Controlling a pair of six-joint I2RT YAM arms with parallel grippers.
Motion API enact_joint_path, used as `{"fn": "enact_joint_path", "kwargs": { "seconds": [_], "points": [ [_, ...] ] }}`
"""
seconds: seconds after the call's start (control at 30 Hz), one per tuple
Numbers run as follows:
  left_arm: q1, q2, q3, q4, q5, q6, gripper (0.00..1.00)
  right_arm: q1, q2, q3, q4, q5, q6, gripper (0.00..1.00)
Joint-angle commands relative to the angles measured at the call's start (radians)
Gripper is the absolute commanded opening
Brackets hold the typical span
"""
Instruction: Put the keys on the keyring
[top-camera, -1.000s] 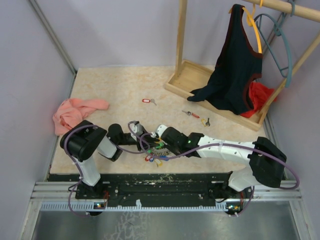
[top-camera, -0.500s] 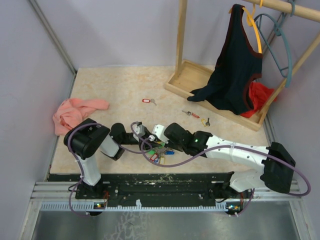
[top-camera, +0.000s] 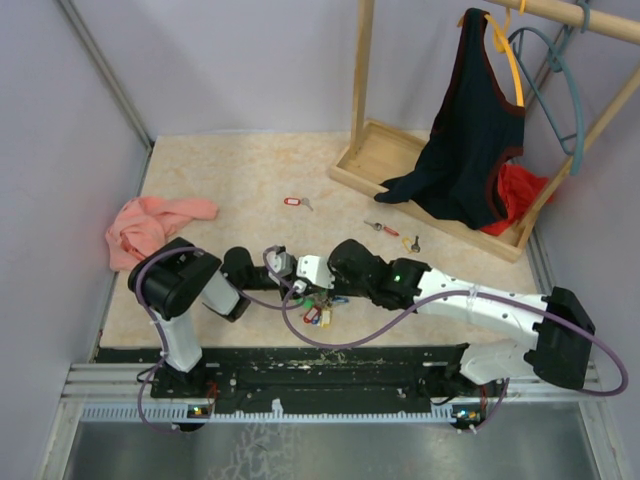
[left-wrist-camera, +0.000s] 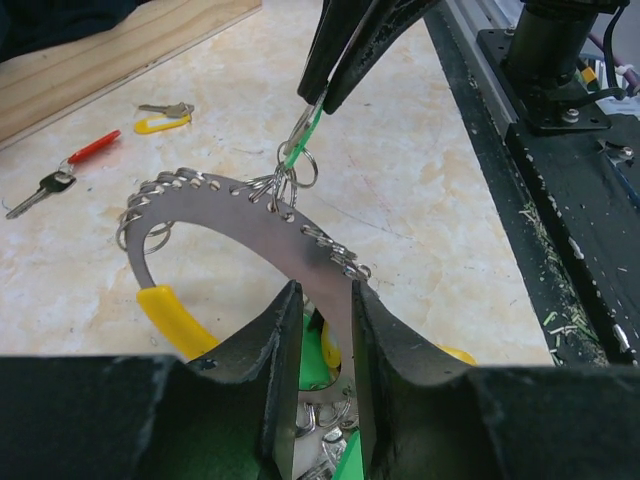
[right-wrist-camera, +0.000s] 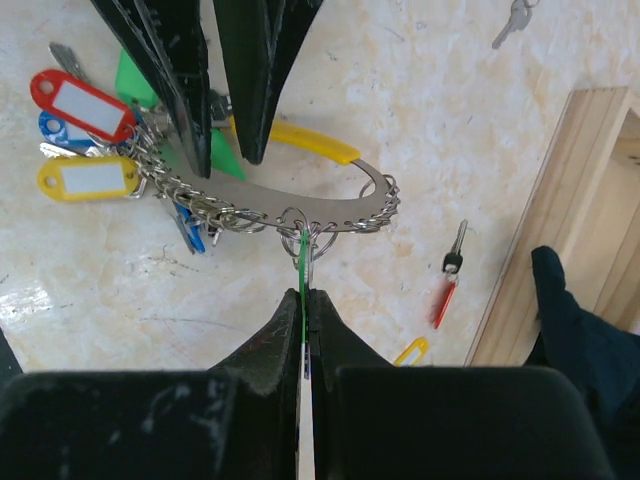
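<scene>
low over the table (top-camera: 220, 180), my left pincer (left-wrist-camera: 322, 345) clamps the keyring (left-wrist-camera: 240, 215) and my right pincer (right-wrist-camera: 303, 300) pinches a green-tagged key (right-wrist-camera: 303, 262)

The left gripper (top-camera: 293, 283) has barely moved, and the right arm's elbow (top-camera: 560, 340) swung outward.
</scene>
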Motion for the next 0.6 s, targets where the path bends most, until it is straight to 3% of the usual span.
{"fn": "enact_joint_path", "kwargs": {
  "seconds": [0.0, 0.57],
  "points": [
    [-0.014, -0.003, 0.043, 0.271, 0.017, 0.013, 0.31, -0.003, -0.005, 0.081, 0.058, -0.029, -0.069, 0.00],
    [-0.021, -0.016, 0.071, 0.272, 0.036, -0.008, 0.30, -0.003, 0.032, 0.109, 0.067, -0.076, -0.095, 0.00]
  ]
}}
